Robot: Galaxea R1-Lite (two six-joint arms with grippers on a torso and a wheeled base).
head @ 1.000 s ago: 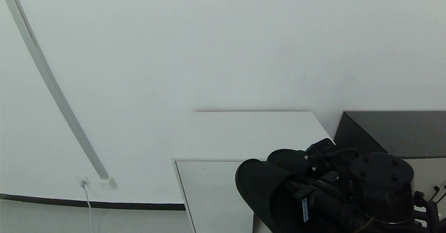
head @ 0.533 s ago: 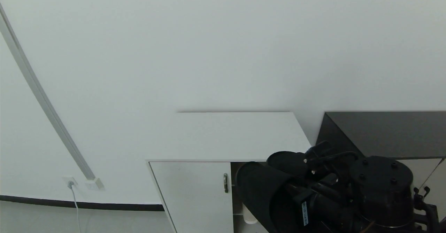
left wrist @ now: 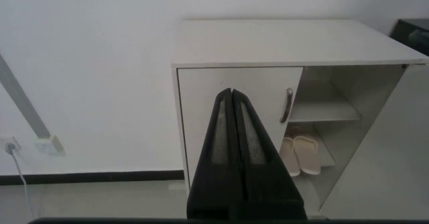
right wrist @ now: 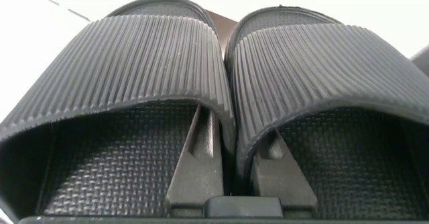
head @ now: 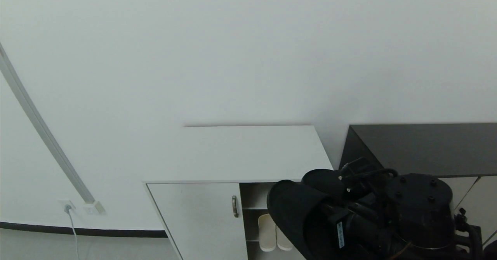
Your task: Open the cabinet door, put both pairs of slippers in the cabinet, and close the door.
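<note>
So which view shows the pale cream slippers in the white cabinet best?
The left wrist view: both pale cream slippers lie whole on the white cabinet's shelf. The head view catches one nearly whole and the other partly hidden behind the black ribbed slippers, which the right wrist view faces.

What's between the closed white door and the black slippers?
In the head view: the open compartment, holding pale slippers, beside the black slippers.

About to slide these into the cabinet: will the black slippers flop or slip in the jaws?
Probably light: the black slippers look like moulded foam. Their outer sides may sag a little, as only the inner strap edges seem pinched between the jaws. The ribbed straps and textured footbeds should resist slipping.
</note>
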